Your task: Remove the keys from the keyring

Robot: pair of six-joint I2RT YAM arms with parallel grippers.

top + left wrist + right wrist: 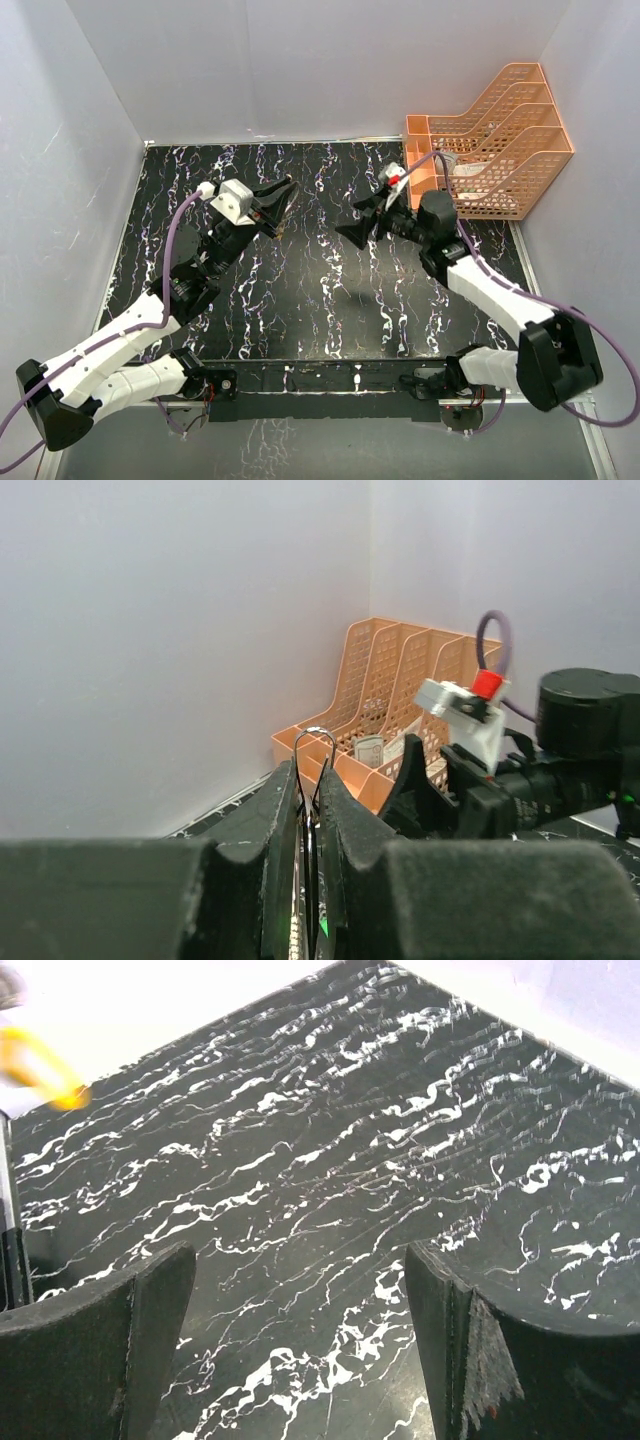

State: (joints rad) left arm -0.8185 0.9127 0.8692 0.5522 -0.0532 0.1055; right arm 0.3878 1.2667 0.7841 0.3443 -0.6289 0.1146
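My left gripper (pixel 281 200) is held above the table's middle left and is shut on the keyring. In the left wrist view a thin silvery wire loop of the keyring (pixel 315 742) sticks out past the closed fingertips of that gripper (pixel 308 778). A bit of the green key (pixel 324 924) and a toothed brass key (pixel 296 935) show low in the slit between the pads. My right gripper (pixel 364 216) faces it, a short way to the right, open and empty, with bare table between its fingers (pixel 300 1256). A blurred yellow shape (pixel 38 1066) shows at that view's upper left edge.
An orange mesh file organizer (pixel 498 140) stands at the back right corner, close behind the right arm; it also shows in the left wrist view (pixel 372 670). White walls enclose the black marbled table (pixel 300 300) on three sides.
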